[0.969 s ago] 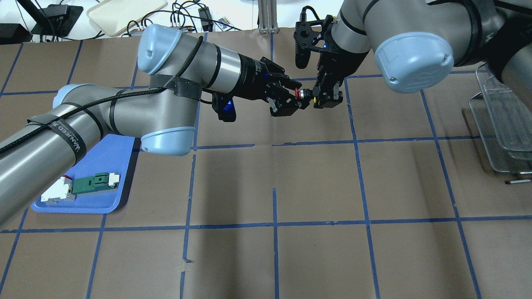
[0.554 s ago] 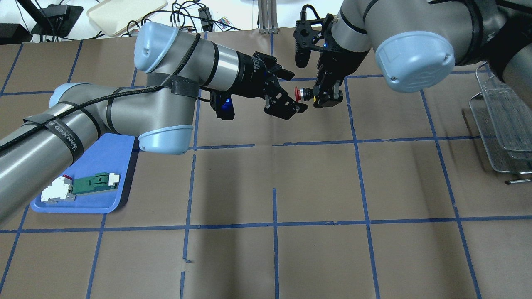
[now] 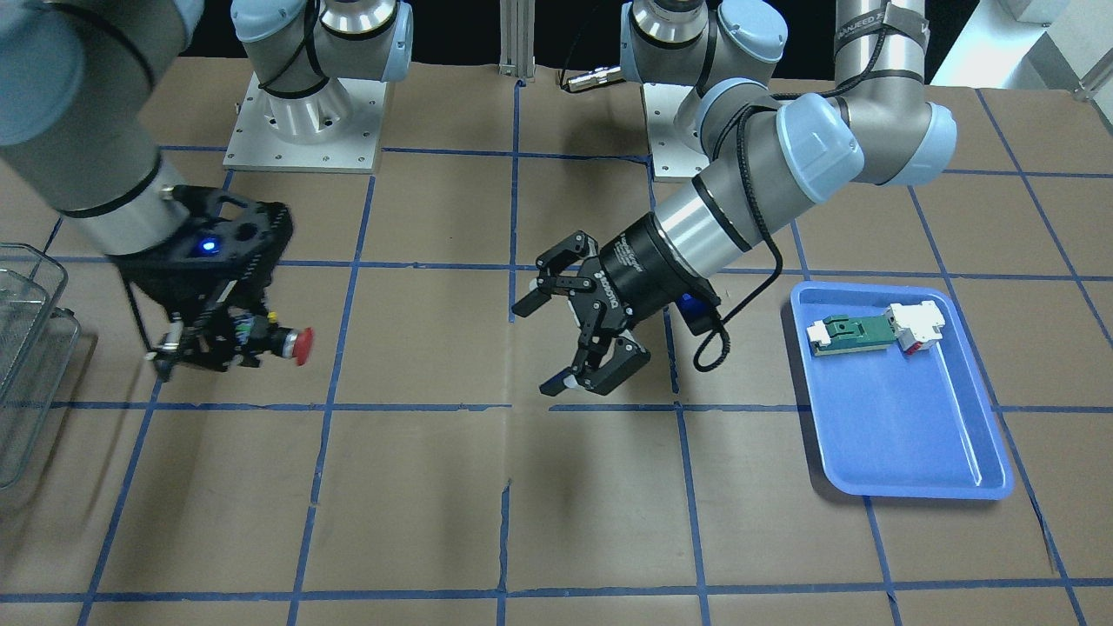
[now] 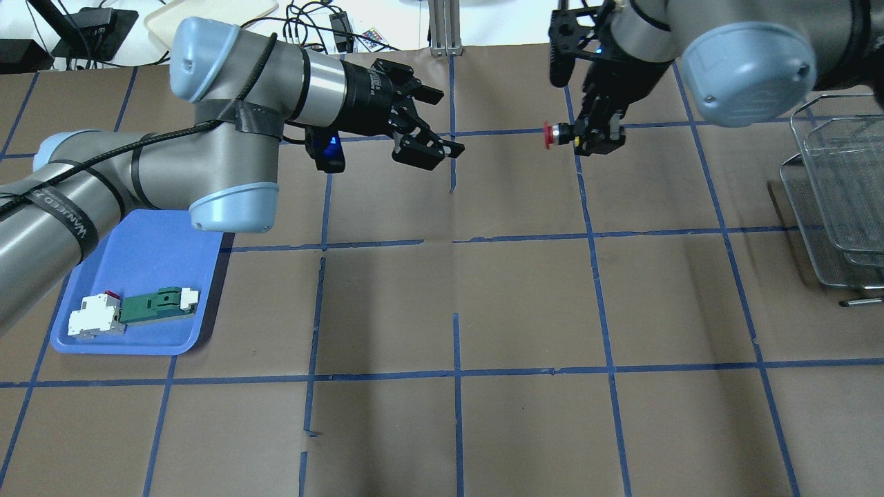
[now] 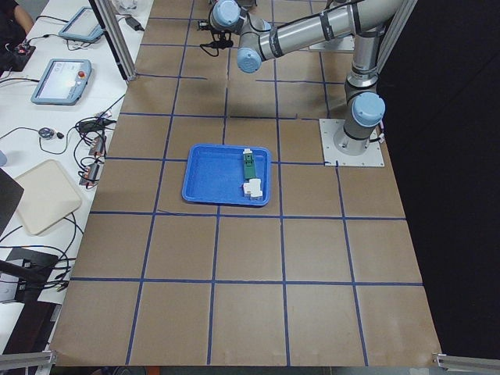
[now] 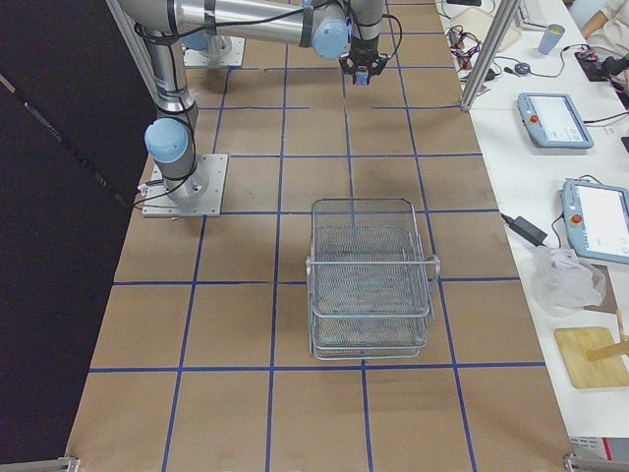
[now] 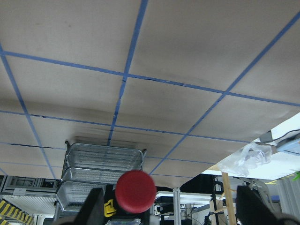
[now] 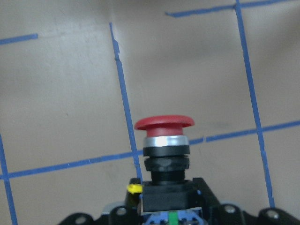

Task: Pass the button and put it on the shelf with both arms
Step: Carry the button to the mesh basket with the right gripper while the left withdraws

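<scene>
The button, with its red cap pointing left, is held by its rear block in my right gripper, which is shut on it above the table at the far middle-right. It also shows in the front view and the right wrist view. My left gripper is open and empty, well left of the button, its jaws spread wide. In the left wrist view the red cap sits ahead, with the shelf behind it. The wire-mesh shelf stands at the right table edge.
A blue tray at the left holds a green-and-white flat part and a white blocky part. Brown table paper with blue tape lines lies between the arms and the shelf.
My left gripper let go of the button's red cap, opened and drew back to the left. My right gripper moved right and farther away with the button in it.
</scene>
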